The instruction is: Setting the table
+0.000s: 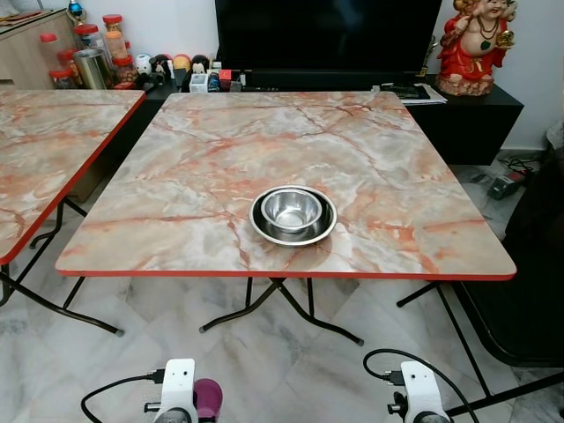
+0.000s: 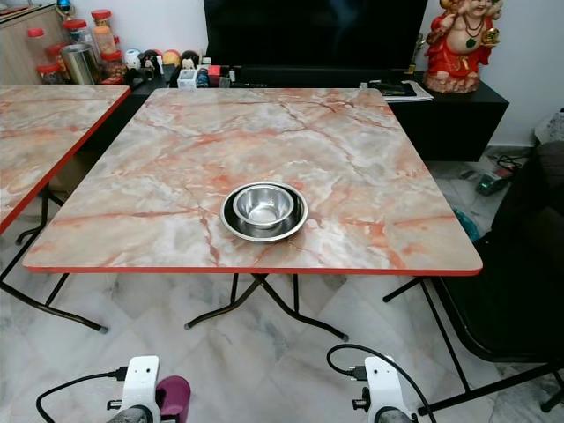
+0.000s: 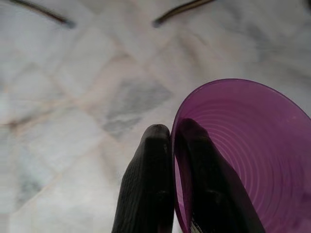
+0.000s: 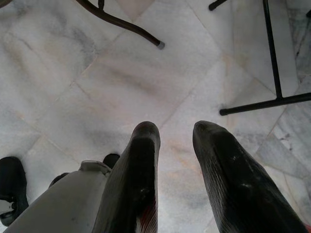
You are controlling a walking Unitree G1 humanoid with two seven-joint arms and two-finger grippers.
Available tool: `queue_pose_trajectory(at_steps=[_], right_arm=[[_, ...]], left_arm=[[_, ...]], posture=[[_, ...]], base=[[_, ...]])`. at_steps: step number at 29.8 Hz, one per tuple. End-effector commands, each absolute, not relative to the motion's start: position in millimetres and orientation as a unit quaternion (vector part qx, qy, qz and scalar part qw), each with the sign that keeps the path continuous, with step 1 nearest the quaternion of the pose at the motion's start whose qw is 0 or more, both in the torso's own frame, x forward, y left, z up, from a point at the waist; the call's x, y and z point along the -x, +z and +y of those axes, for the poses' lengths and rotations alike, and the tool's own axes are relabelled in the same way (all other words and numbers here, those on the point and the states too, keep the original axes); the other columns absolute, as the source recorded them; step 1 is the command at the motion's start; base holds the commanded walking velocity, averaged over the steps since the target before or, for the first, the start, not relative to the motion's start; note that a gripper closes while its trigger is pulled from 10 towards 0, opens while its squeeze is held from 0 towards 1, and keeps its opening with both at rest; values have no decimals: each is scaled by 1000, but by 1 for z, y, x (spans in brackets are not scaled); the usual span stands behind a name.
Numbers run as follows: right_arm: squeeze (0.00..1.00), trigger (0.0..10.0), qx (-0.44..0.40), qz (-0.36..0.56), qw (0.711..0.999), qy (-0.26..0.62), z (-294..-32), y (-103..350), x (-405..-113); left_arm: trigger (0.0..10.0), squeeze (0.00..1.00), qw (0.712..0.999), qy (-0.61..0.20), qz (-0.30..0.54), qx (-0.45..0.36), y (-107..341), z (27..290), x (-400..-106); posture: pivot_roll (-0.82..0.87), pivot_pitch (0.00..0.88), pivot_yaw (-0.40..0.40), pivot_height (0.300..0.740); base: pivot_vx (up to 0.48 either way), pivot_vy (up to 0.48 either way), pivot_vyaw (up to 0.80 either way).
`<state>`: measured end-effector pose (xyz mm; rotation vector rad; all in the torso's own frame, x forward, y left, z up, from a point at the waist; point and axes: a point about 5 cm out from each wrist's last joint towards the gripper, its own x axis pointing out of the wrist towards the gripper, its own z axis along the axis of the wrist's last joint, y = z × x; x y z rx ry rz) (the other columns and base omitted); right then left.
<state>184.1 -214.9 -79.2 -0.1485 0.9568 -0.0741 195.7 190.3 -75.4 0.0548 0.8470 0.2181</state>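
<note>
Purple cup (image 3: 243,160) is pinched by its rim in the left gripper (image 3: 177,145), 1 finger inside and 1 outside, hanging low over the marble floor (image 4: 121,82). Right gripper (image 4: 176,133) is spread and carrying nothing. On the table (image 1: 370,159), the steel bowl (image 1: 292,210) sits in its plate (image 1: 261,226) near the front edge, roughly 6 o'clock. Looks like the carry-in step; next I'd guess lift the cup to table height and park it beside the plate, maybe at 3 o'clock.

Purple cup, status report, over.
Left gripper shut on purple cup, low. Right gripper open, empty. Steel bowl on plate, table ahead.
</note>
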Motion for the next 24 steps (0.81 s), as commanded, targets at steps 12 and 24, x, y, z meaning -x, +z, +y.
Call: queue_pose_trajectory(at_steps=[12,24], right_arm=[[0,10000,67,456,887,-17,-201,-78,-192],[0,10000,71,452,889,-8,-198,-76,-197]], left_arm=[[10000,0,815,486,257,-184,-8,329,-200],[10000,0,793,562,-63,-227,127,359,-268]], posture=[[11,0,-44,702],[29,0,-58,702]], base=[[0,0,0],[0,0,0]])
